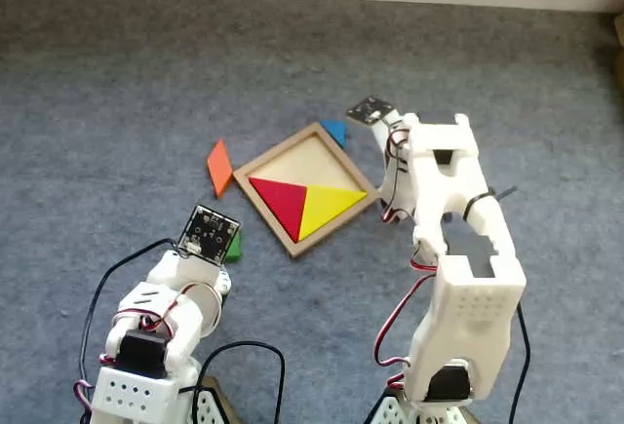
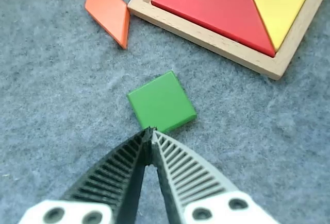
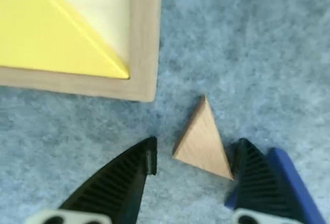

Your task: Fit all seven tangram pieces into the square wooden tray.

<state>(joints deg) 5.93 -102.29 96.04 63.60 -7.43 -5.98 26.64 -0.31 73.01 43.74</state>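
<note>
Right hand (image 3: pixel 196 149): fingers wide, straddling small bare-wood triangle (image 3: pixel 202 141) on counter (image 3: pixel 247 38), just off tray (image 3: pixel 144 38) corner. Blue piece (image 3: pixel 289 177) sits just beside one finger.
Left hand (image 2: pixel 150 140): pinched closed, empty, tips at edge of green square (image 2: pixel 161 102).
Judgement: pieces likely light, rigid, thin, smooth-faced. Lying flat, little edge to catch.
You take triangle across opposite edges, low to counter. Expect slip or tilt if pinched near point.
</note>
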